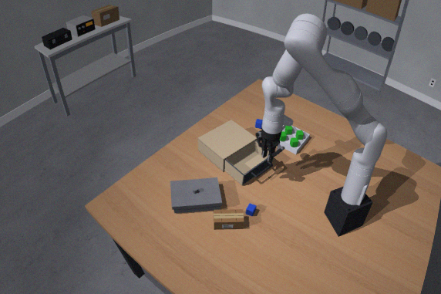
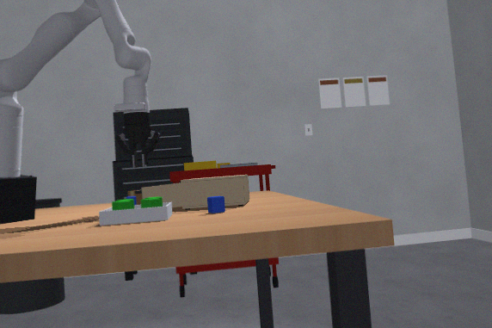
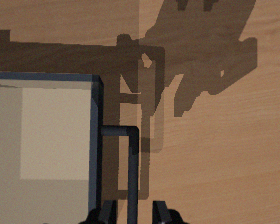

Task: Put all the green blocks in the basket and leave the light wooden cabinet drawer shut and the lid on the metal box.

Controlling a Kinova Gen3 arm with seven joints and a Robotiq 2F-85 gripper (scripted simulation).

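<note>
My gripper [image 1: 268, 159] [image 2: 138, 166] [image 3: 133, 213] is partly open and empty, pointing down above the drawer handle [image 3: 133, 175]. In the wrist view the handle bar runs between the fingertips; the exterior view shows the fingers high above the table. The light wooden cabinet [image 1: 227, 140] [image 2: 215, 193] has its drawer [image 3: 95, 150] pulled out, with no block visible inside; part of the interior is hidden. Several green blocks [image 1: 294, 142] [image 2: 123, 204] sit in the white basket [image 1: 302, 143] [image 2: 138, 216]. The grey metal box [image 1: 196, 209] has its lid [image 1: 185, 190] on top; whether it is fully down is unclear.
One blue block [image 1: 259, 123] [image 2: 216, 204] stands between cabinet and basket, at the back. Another blue block [image 1: 250, 209] is beside the small cardboard box [image 1: 228, 221], near the metal box. The robot's black base [image 1: 347, 211] stands at the right of the table [image 1: 293, 248].
</note>
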